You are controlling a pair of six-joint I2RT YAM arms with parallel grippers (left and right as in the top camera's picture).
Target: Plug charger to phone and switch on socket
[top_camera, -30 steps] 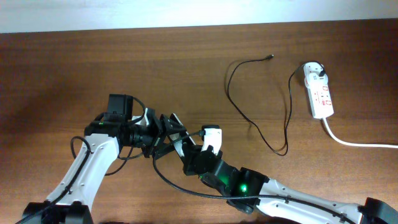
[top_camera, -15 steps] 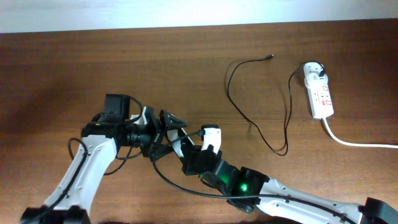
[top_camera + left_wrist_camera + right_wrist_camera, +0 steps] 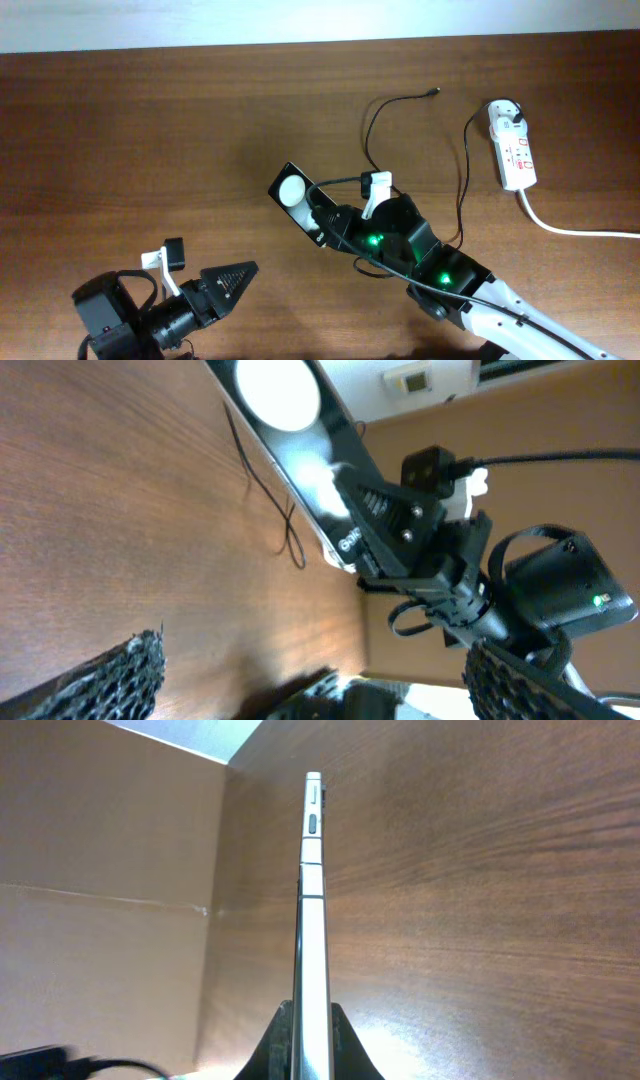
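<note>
Brown wood-grain desk (image 3: 150, 120). Lying on it, at the right: the thin black charger (image 3: 365, 140) in loose loops, and the white socket (image 3: 518, 158) with its thick white cord (image 3: 570, 229).

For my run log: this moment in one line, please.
right hand: shut on phone | left hand: open, empty | charger: not in phone | socket: no hand near

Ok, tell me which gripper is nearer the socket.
Right. The right gripper, clamping the phone, sits left of the socket; the left gripper is much farther left.
</note>
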